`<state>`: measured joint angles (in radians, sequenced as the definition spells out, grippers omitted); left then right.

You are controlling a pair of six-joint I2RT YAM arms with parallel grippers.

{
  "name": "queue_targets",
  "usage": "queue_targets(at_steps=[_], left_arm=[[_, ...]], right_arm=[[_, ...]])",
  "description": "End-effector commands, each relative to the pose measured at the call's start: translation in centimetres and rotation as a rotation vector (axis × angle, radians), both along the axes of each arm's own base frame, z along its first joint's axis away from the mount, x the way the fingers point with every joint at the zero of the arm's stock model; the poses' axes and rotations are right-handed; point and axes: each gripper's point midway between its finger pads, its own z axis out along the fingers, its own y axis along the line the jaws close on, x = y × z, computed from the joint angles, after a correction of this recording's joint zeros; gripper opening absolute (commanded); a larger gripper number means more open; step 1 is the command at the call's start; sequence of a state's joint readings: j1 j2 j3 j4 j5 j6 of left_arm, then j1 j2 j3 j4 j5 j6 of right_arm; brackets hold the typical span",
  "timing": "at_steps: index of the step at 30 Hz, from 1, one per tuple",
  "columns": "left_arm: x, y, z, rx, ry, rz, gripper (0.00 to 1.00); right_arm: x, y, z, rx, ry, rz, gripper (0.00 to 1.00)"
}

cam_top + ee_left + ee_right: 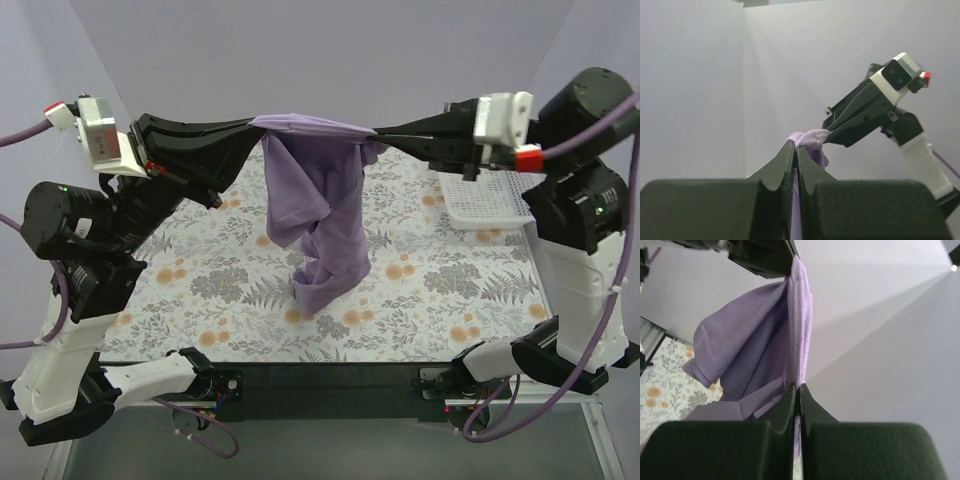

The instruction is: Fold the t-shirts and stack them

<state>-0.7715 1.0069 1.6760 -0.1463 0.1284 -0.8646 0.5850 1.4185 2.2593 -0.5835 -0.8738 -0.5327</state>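
Only overhead shows basket (490,202) (white lattice); wrist views: jaws pinching t-shirt (760,345).

Raised high, left fingers (225,127) and right fingers (405,128) point inward, pinched shut.

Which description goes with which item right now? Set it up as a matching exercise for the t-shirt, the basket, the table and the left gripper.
Items:
1. t-shirt
2. basket
3. table
4. left gripper

Descriptions:
A. white, on the table's right side
B. shut on purple cloth
C. flower-patterned top
D. purple, hanging from its top edge

Pairs: 1-D, 2-A, 3-C, 4-B
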Motion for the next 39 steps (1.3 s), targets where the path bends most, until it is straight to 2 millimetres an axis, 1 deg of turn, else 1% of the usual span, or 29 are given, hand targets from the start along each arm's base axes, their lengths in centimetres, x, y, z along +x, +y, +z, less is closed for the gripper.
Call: queue_targets(at_steps=[1,2,3,4,5,7,9,12,13,14,15,16,17,18,20,21,22,23,24,25,26,27,28,30,31,33,34,37,39], left_arm=[[-6.9,1.5,7.5,-0.110,-0.253,-0.199,0.00],[-6.4,1.2,7.4,-0.107,-0.245,-0.187,0.00],[-6.1,1.4,7.5,-0.113,-0.244,-0.166,0.00],[-5.4,1.4,7.1,-0.104,-0.226,-0.138,0.00],[-4.6,1.3,6.4,-0.094,-0.205,-0.110,0.00],[-3.2,1.6,5.5,-0.062,-0.176,-0.034,0.00],[-2.9,2.2,5.3,-0.053,-0.165,0.001,0.00],[-2.9,2.8,4.8,-0.041,-0.145,0.029,0.00],[-2.6,2.9,4.3,-0.030,-0.124,0.038,0.00],[-2.2,2.9,3.8,-0.019,-0.106,0.055,0.00],[-1.6,3.1,2.8,-0.008,-0.074,0.082,0.00],[0.1,3.7,1.3,-0.001,0.002,0.157,0.00],[1.3,4.6,0.0,-0.006,0.056,0.228,0.00],[3.4,6.0,-3.2,0.004,0.154,0.354,0.00],[5.0,8.5,-6.7,-0.004,0.249,0.509,0.00],[5.8,9.4,-10.7,0.032,0.306,0.584,0.00],[6.3,10.9,-12.4,0.018,0.342,0.665,0.00],[6.9,12.8,-14.7,0.011,0.395,0.782,0.00],[6.5,14.2,-16.0,-0.017,0.423,0.829,0.00],[7.3,14.0,-20.1,0.047,0.479,0.869,0.00],[7.4,14.6,-21.7,0.051,0.511,0.914,0.00],[7.4,14.4,-23.3,0.019,0.564,0.902,0.00],[7.5,14.3,-25.6,0.070,0.614,0.918,0.00],[7.7,13.5,-29.0,0.069,0.706,0.902,0.00],[7.7,13.2,-30.3,0.094,0.734,0.894,0.00],[7.6,12.2,-32.6,0.116,0.791,0.857,0.00],[7.5,11.8,-33.4,0.110,0.821,0.838,0.00],[7.1,10.4,-35.8,0.122,0.903,0.772,0.00],[6.4,9.4,-37.2,0.138,0.950,0.710,0.00]], right_arm=[[-2.8,-2.8,2.7,0.057,0.021,-0.002,0.01],[0.1,-3.6,2.9,0.087,0.026,-0.169,0.01],[0.5,-3.5,2.6,0.077,0.013,-0.175,0.01],[2.0,-4.0,2.5,0.083,0.007,-0.259,0.01],[4.4,-5.3,2.6,0.096,-0.016,-0.410,0.01],[6.8,-6.7,1.9,0.096,-0.013,-0.548,0.01],[7.4,-7.3,1.6,0.087,-0.027,-0.592,0.01],[8.1,-7.3,0.0,0.050,-0.006,-0.585,0.01],[8.4,-6.9,-1.1,0.026,0.012,-0.570,0.01],[9.4,-5.7,-3.7,-0.027,0.053,-0.539,0.01],[10.2,-5.0,-5.2,-0.052,0.077,-0.519,0.01],[11.0,-3.6,-7.3,-0.086,0.119,-0.470,0.01],[12.2,-2.5,-10.8,-0.133,0.206,-0.443,0.01],[12.4,-1.2,-12.1,-0.140,0.243,-0.383,0.01],[14.7,1.0,-16.8,-0.185,0.401,-0.346,0.01],[15.7,1.8,-17.6,-0.177,0.430,-0.339,0.01],[17.3,2.8,-20.2,-0.206,0.500,-0.340,0.01],[18.0,3.5,-21.4,-0.212,0.553,-0.348,0.01],[18.9,3.9,-22.4,-0.216,0.581,-0.367,0.06],[20.4,4.3,-24.7,-0.241,0.629,-0.406,0.22],[20.9,4.3,-25.8,-0.253,0.651,-0.424,0.30],[21.1,4.2,-28.0,-0.287,0.685,-0.444,0.38],[21.6,3.7,-29.2,-0.305,0.691,-0.483,0.53],[21.3,3.1,-32.0,-0.351,0.698,-0.487,0.65],[19.6,2.7,-35.2,-0.402,0.749,-0.443,0.74],[17.3,2.8,-37.8,-0.461,0.740,-0.340,0.77],[14.9,2.7,-40.4,-0.502,0.789,-0.254,0.78],[12.7,3.0,-43.9,-0.589,0.765,-0.199,0.78],[11.0,4.1,-45.8,-0.658,0.728,-0.172,0.78]])
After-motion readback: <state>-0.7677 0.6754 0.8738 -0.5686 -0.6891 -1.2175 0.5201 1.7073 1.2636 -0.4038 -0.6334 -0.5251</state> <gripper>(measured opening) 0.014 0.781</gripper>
